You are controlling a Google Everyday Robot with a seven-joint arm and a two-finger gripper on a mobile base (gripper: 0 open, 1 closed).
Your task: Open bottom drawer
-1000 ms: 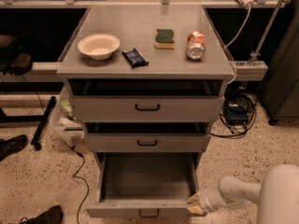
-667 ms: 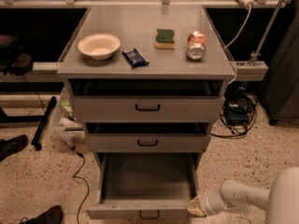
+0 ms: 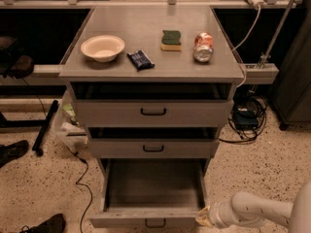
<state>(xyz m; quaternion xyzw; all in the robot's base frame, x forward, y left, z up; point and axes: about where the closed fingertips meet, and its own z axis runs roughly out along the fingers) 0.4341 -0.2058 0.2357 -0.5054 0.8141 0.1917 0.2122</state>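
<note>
Pulling step: bottom drawer already stands far out of the cabinet, its bare floor showing; by my reading the task is near done or done.
Drawer location: lowest of three, front panel at the bottom edge of the camera view, black handle just visible.
Gripper: low at the right front corner of the bottom drawer, against or just beside that corner, not on the handle; whether it is apart or together cannot be told.
Doing it well: any further pull should run straight out along the slides; pressure at one corner may skew the drawer and bind it. Ease off near the end of travel.
Arm: comes in from lower right, low over the floor.
Above: middle drawer and top drawer each stand slightly proud, dark gaps over them; neither blocks the pull.
Cabinet top: bowl, dark packet, sponge, can lying on its side; a jolt could roll the can.
Floor: cable trails left of the drawer, shoe at lower left; both apart from the drawer's path.
</note>
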